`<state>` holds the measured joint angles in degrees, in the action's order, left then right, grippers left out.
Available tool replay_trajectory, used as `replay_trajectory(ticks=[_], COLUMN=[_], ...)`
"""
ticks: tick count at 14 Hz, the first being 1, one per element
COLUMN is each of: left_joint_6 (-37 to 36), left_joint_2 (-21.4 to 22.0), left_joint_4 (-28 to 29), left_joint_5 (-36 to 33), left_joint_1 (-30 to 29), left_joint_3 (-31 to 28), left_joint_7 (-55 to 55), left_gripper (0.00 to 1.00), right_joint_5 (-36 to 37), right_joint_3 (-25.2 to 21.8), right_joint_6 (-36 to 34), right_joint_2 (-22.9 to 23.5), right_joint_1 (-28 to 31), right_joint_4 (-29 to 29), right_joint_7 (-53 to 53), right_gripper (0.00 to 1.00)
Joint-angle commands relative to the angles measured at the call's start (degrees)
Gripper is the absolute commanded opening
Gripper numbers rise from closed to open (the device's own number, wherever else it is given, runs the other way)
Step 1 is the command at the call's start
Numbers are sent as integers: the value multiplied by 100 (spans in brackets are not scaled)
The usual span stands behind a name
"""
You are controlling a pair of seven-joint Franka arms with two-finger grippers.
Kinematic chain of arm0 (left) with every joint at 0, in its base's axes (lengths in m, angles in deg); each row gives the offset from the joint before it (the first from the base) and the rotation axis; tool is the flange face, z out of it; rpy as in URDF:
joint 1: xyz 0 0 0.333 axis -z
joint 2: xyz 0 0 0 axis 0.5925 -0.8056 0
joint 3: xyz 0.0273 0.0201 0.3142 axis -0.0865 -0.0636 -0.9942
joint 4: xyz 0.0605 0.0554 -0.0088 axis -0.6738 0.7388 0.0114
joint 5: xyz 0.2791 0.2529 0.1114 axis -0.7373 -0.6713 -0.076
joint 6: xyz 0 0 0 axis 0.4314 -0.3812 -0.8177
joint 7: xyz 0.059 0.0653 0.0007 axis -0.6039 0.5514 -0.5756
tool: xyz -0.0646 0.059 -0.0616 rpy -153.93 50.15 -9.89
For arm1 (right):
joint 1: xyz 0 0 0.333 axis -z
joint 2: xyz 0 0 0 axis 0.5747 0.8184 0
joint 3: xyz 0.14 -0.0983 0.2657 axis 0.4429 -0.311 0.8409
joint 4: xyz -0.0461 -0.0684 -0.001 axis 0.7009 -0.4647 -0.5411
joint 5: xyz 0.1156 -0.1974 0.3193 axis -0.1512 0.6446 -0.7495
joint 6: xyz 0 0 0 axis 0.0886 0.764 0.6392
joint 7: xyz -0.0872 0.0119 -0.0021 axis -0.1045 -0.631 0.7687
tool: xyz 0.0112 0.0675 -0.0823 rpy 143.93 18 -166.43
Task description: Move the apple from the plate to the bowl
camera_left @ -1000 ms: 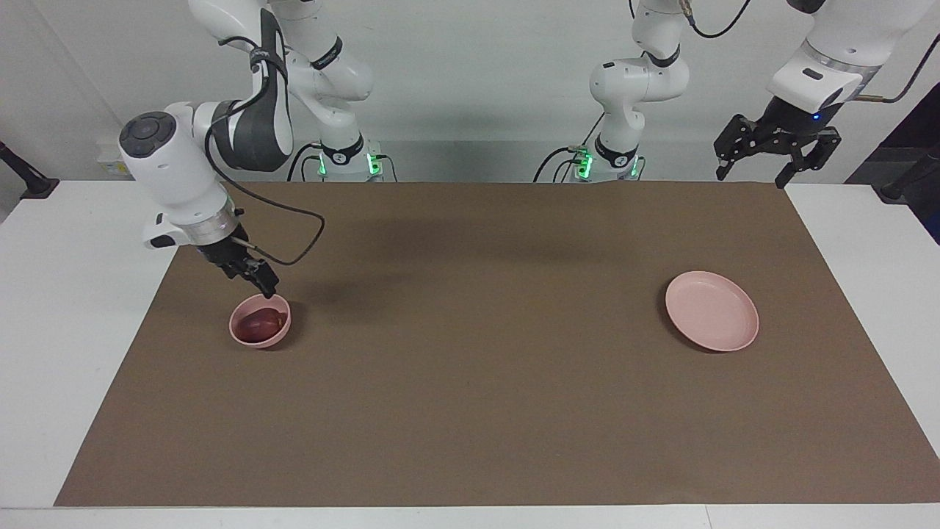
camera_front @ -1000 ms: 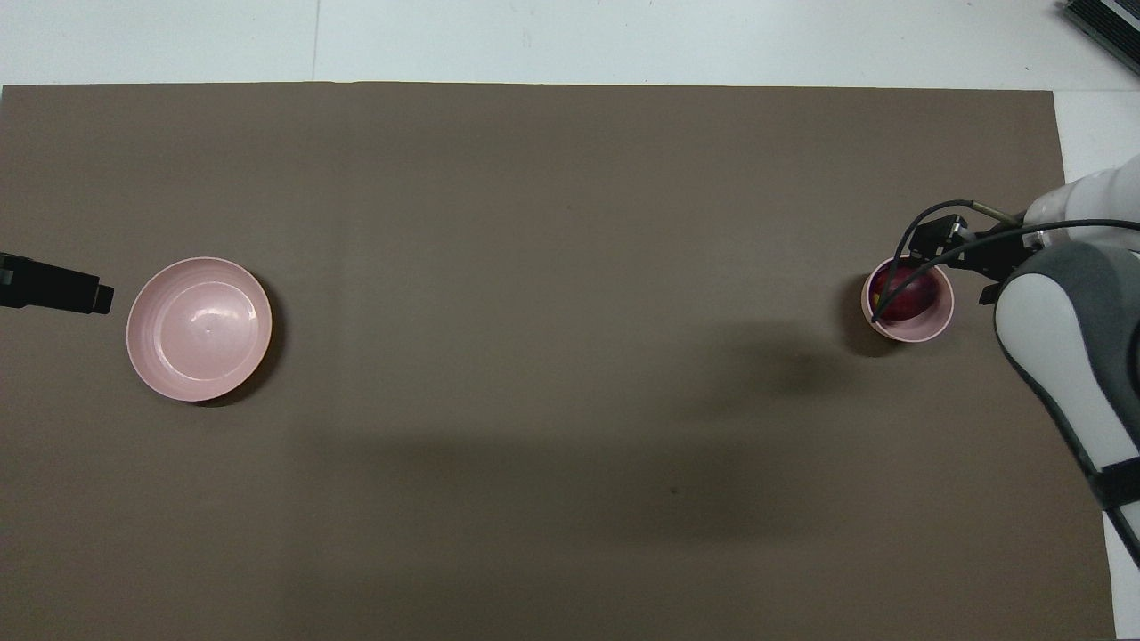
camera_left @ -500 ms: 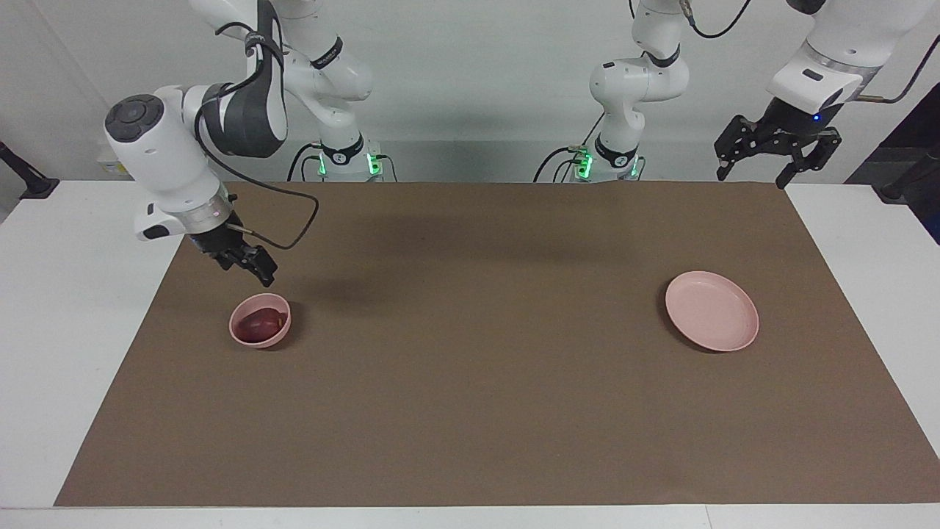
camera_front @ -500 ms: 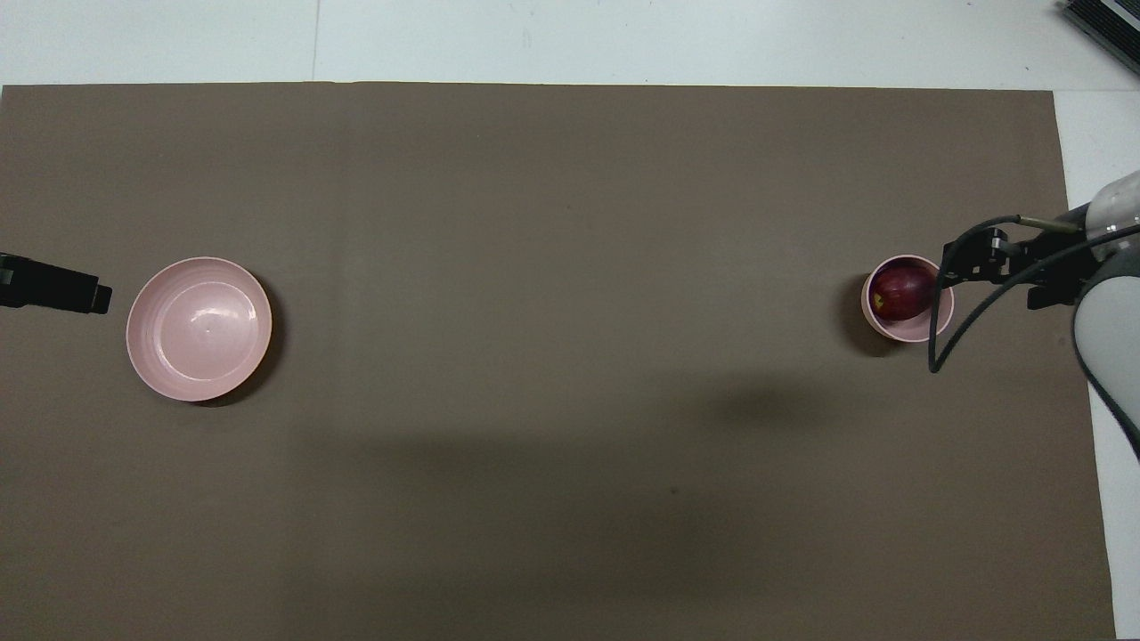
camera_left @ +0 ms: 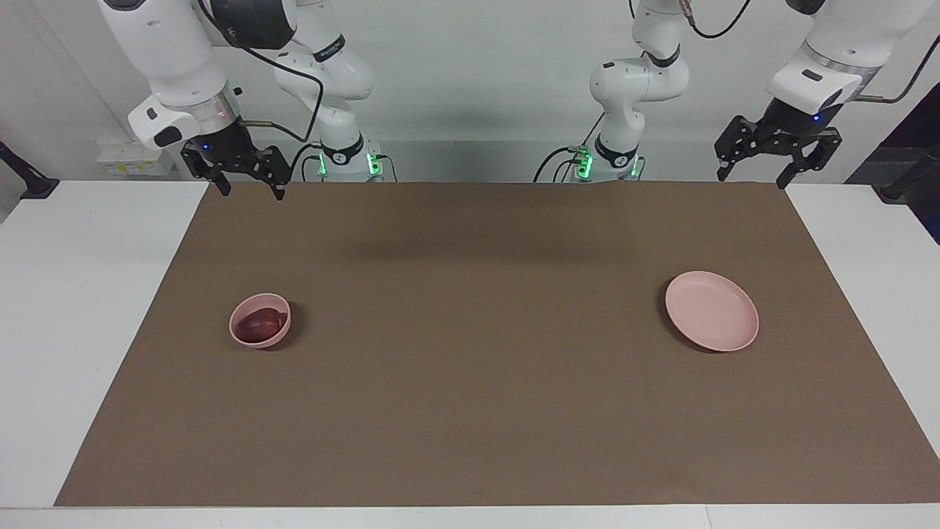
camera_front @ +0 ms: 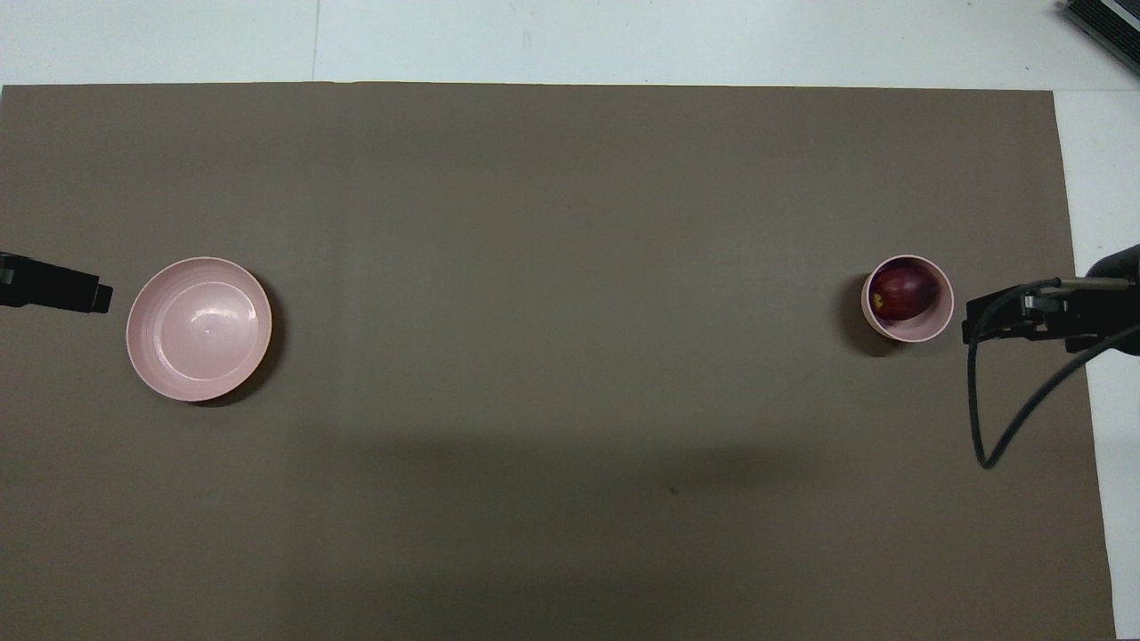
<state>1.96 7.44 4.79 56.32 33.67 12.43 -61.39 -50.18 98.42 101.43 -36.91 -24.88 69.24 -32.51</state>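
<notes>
The small dark red apple sits in the small deep pink bowl; the wide shallow pink plate lies bare; left gripper and right gripper hang spread wide, holding nothing

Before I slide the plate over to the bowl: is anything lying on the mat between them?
Nothing. Both views show only bare brown mat between the plate and the bowl, which holds the apple.

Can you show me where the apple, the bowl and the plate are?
apple [camera_front: 904,292], overhead view, on its dark red top.
bowl [camera_front: 917,333], overhead view, on its pink rim, on the side nearer the robots.
plate [camera_left: 711,310], facing view, on its bare middle.
</notes>
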Motion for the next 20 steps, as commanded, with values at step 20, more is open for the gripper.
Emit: replay_trajectory(ticks=[20], left_joint_6=[100], left_joint_2=[66], left_joint_4=[34], left_joint_5=[-21], left_joint_1=[-15], left_joint_3=[14], left_joint_7=[58], left_gripper=[100], right_joint_5=[-66], right_joint_3=[-5], right_joint_6=[-1039], right_joint_2=[423], right_joint_1=[52], right_joint_4=[-1137], right_joint_7=[208], right_gripper=[100])
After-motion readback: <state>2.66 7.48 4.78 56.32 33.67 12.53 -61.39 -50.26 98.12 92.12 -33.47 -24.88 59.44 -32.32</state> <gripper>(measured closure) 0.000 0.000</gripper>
